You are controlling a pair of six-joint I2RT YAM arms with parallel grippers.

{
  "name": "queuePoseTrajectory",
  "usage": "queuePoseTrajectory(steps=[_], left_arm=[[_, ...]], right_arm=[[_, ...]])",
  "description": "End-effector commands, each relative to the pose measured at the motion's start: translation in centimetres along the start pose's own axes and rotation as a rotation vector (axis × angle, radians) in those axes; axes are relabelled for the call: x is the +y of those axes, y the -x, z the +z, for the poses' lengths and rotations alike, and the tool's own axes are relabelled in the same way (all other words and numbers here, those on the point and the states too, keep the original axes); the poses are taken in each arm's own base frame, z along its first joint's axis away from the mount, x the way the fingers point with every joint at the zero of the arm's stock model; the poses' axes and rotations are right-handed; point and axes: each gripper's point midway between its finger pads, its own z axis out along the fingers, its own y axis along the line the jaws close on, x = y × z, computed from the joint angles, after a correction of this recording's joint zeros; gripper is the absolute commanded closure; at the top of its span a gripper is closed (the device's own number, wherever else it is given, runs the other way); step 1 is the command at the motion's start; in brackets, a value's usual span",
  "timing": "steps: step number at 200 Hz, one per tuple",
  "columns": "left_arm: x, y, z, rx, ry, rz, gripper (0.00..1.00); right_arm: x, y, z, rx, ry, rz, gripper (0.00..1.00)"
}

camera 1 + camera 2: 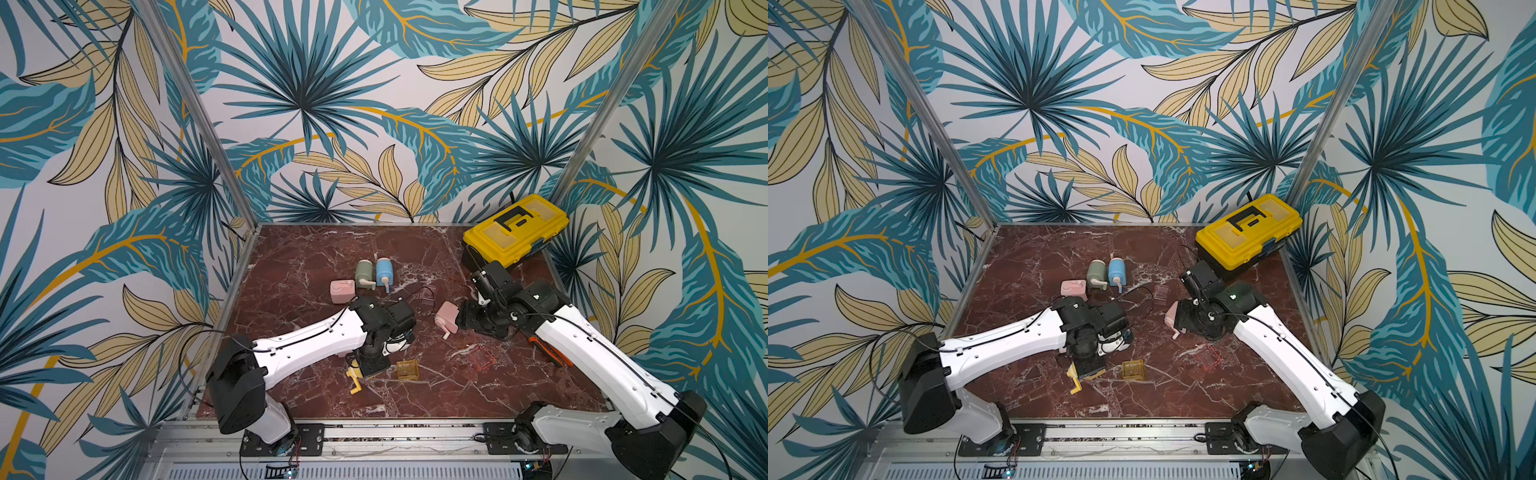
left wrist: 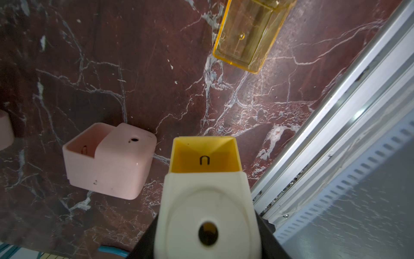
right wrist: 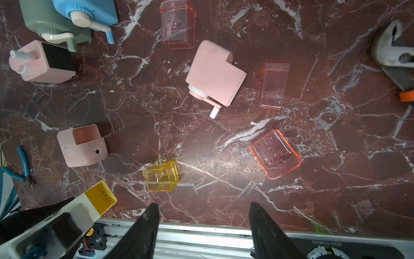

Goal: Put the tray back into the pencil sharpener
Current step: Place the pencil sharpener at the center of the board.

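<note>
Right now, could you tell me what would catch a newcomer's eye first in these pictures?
The bright yellow toolbox at the table's far right corner stands out first, against leaf-print walls. Next, the left gripper clamps a yellow-and-white sharpener near the front edge, with a clear yellow tray lying loose beside it; the right gripper hangs open and empty.

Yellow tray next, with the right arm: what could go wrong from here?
Wrong pick: a clear orange-rimmed tray lies near the clear yellow plastic tray, both within view of the open right gripper.
Misfit: the yellow tray may need turning to match the empty slot of the yellow-and-white pencil sharpener.
The left gripper holds only its white end; pushing could shift it.
</note>
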Motion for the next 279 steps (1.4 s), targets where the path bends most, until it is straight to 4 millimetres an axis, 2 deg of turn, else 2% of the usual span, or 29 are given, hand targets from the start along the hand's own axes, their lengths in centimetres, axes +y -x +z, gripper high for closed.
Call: queuePoseTrajectory(steps=[1,37,85,165,223,279], left_arm=[[0.9,0.0,0.1,0.065,0.080,0.079,0.77],[-0.1,0.1,1.5,0.119,0.074,0.113,0.75],[0.3,-0.8,3.2,0.197,0.103,0.147,0.68],[0.3,1.2,4.2,0.197,0.095,0.159,0.58],[0.1,1.3,4.9,0.192,0.089,0.148,0.31],[0.3,1.4,4.6,0.146,0.089,0.117,0.21]], right_arm=[[0.2,0.1,0.3,-0.007,0.012,-0.014,0.34],[-0.1,-0.2,0.7,-0.001,0.007,0.004,0.34],[0.0,-0.1,0.8,-0.004,0.008,0.007,0.34],[-0.5,-0.1,0.4,-0.017,-0.005,0.000,0.34],[-0.6,-0.1,0.2,-0.024,-0.004,-0.006,0.34],[-0.6,-0.2,0.0,-0.024,-0.002,-0.010,0.34]])
